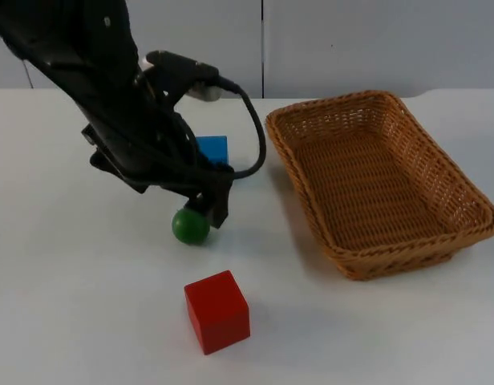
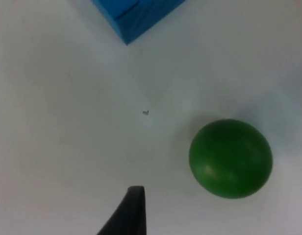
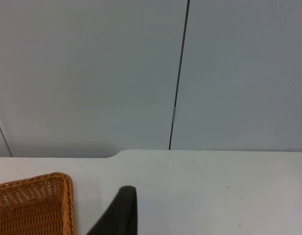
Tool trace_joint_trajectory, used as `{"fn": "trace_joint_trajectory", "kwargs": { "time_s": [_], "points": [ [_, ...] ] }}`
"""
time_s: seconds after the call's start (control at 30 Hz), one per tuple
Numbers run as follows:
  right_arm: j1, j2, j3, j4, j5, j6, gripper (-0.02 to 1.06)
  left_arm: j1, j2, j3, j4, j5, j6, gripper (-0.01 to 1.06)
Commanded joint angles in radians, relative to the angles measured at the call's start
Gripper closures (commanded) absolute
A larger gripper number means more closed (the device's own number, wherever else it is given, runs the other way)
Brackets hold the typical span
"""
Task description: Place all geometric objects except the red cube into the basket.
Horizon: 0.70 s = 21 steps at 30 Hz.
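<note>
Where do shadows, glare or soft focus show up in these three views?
Top view: soft shadows under the green ball, red cube and basket, none hard, no glare; the left tool hangs just above the ball. Left wrist view: faint shadow around the ball, blue block edges slightly soft. Right wrist view: even light on the wall, the fingertip blurry.

No readable text, labels, brand names, numbers or signs appear on anything in these views.

White table top [image 1: 87, 321] meets grey partition wall [image 1: 351, 40]; vertical panel seam [image 3: 179, 73].
</note>
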Motion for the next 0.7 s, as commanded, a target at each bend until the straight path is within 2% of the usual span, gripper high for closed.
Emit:
{"fn": "trace_joint_trajectory", "kwargs": {
  "time_s": [0.0,0.43,0.67],
  "points": [
    [-0.005,-0.003,-0.009,-0.006,-0.014,-0.006,-0.01,-0.005,0.013,0.003,-0.013,-0.016,-0.011,0.00],
    [-0.005,-0.003,-0.009,-0.002,-0.015,-0.005,-0.01,-0.005,0.058,-0.016,-0.019,-0.146,-0.011,0.00],
    [-0.005,-0.003,-0.009,-0.002,-0.017,-0.005,-0.01,-0.005,0.096,-0.016,-0.022,-0.128,-0.011,0.00]
  ]
}}
